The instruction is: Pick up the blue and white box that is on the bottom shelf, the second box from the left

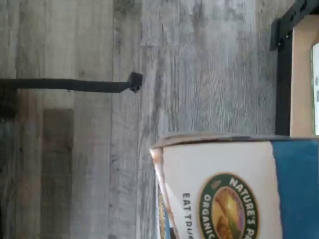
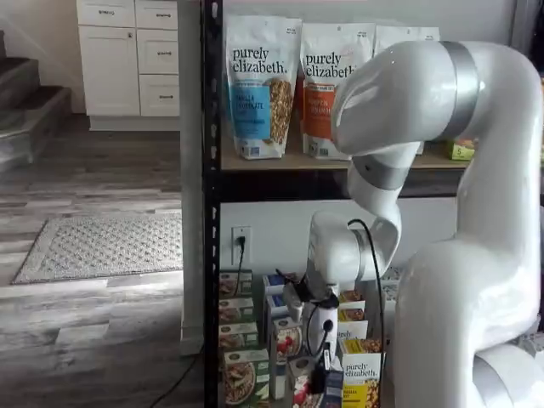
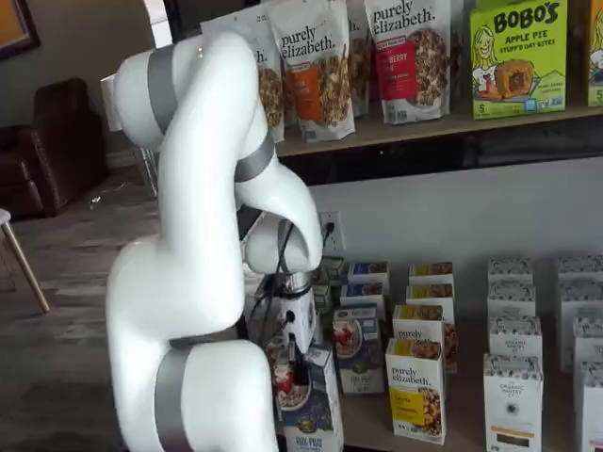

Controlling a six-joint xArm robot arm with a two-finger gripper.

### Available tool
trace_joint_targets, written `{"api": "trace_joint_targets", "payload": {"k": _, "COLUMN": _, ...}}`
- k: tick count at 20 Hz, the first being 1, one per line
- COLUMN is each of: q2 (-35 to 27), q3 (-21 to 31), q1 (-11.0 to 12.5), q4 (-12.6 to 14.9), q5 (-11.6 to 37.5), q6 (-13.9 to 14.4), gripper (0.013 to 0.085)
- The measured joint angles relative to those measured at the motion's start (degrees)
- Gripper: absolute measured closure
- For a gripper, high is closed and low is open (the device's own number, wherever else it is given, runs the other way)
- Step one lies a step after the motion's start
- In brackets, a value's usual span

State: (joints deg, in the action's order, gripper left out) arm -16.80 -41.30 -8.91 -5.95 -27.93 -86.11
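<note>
Wrist view shows the tall blue and white cardboard cereal box (image 1: 234, 189) turned sideways. In both shelf views it stands upright, long axis vertical, at the bottom shelf's (image 3: 452, 428) front, black fingers (image 3: 294, 363) clamped on it.

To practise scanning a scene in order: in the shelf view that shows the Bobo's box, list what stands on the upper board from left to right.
Orange purely elizabeth bag → red purely elizabeth bag → green Bobo's apple pie box. The bag furthest left is overlapped by the arm, so it is left out.
</note>
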Motion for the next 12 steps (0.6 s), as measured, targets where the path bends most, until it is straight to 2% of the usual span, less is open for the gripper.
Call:
{"api": "trace_joint_targets", "payload": {"k": 6, "q2": 7.8, "q3": 2.1, "q1": -0.7, "q4": 0.0, "q5": -6.3, "q6": 1.0, "gripper": 0.0570}}
{"api": "trace_joint_targets", "payload": {"k": 12, "q2": 17.3, "q3": 4.5, "q1": -0.9, "q4": 1.5, "q5": -12.0, "q6": 2.9, "gripper": 0.0570}}
